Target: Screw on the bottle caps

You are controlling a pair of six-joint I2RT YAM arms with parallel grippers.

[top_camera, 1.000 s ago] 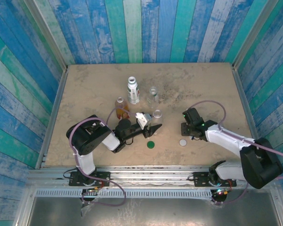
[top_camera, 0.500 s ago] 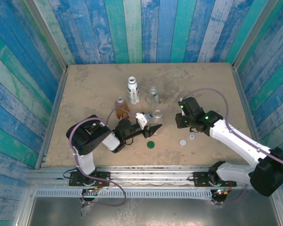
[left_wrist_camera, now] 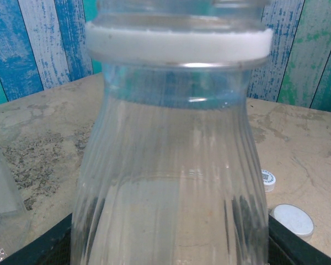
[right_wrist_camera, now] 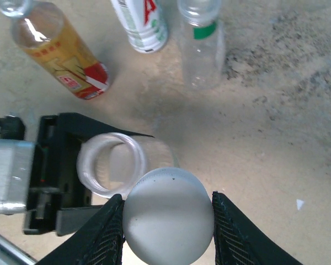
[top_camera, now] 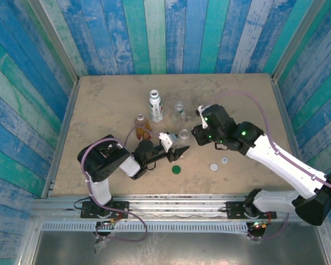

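place: robot lab test cell, not a home or shop | walls (top_camera: pixel 165 33): blue-teal painted planks boxing in three sides like a backdrop | surface (top_camera: pixel 110 94): sandy beige board | near edge: metal rail (top_camera: pixel 171 203), left arm base (top_camera: pixel 102 208) and right arm base (top_camera: pixel 254 207) bolted on

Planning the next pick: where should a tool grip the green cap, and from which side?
Pinch the green cap across its rim, coming straight down from above. It seems to lie flat on the table, low and round, nothing touching it, so only opposite rim edges offer a hold.
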